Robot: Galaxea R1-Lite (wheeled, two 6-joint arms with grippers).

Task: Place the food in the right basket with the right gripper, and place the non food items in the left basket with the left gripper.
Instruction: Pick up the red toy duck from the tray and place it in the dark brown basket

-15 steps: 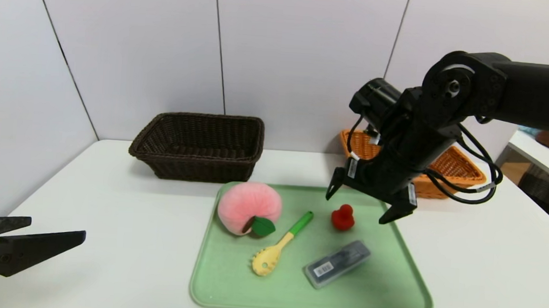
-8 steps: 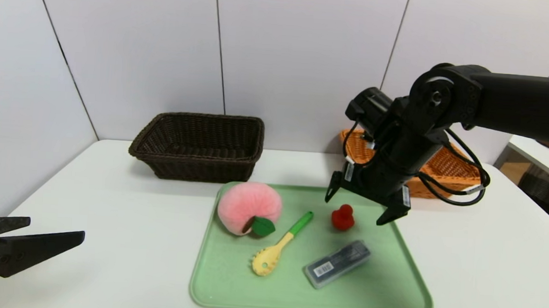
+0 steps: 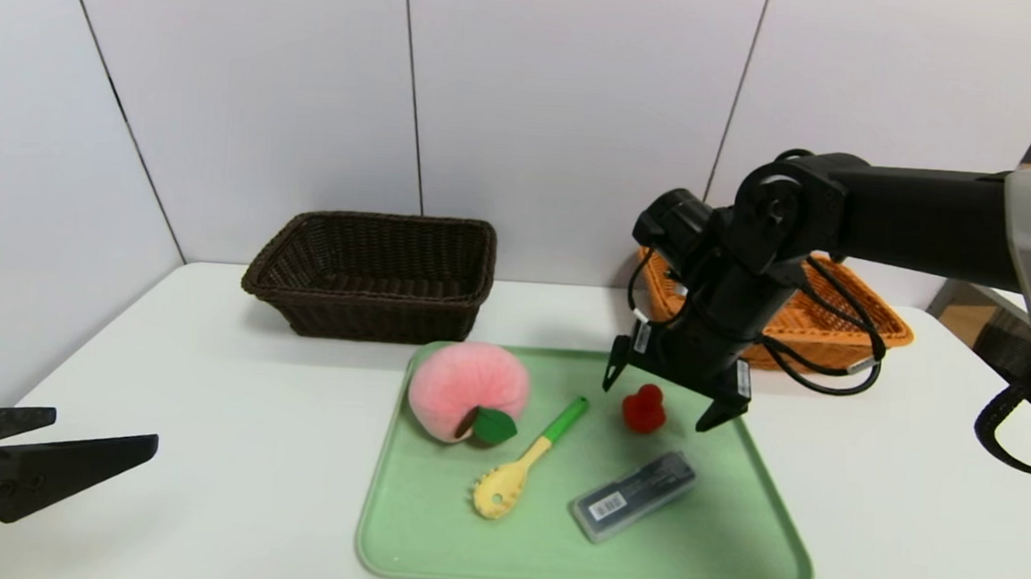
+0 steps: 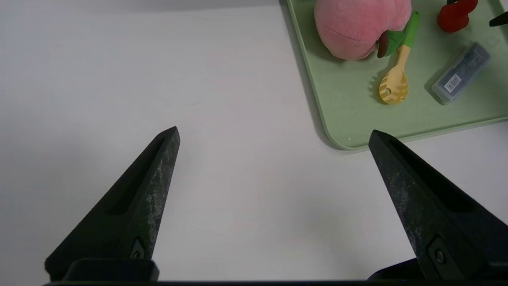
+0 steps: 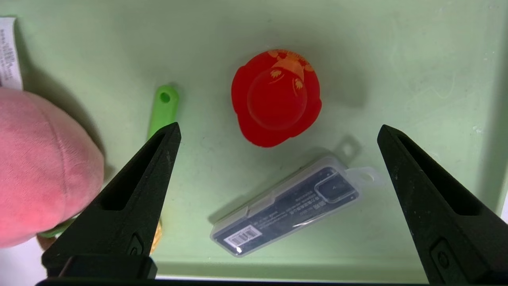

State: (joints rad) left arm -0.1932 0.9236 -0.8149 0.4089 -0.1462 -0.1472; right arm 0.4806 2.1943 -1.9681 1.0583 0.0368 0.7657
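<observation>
Down and toward the green tray (image 3: 757,577) came the right gripper (image 3: 668,397), fingers spread wide, empty, straddling the red item. Risk: the plush peach (image 3: 466,390) sat beyond its left finger. Left gripper (image 4: 274,137) hung wide, empty, over the white table (image 3: 203,414), grey panels behind.

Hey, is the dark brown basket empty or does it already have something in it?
Empty, as far as the head view shows: the dark brown basket shows only bare weave inside, though its near wall hides part of the floor.
</observation>
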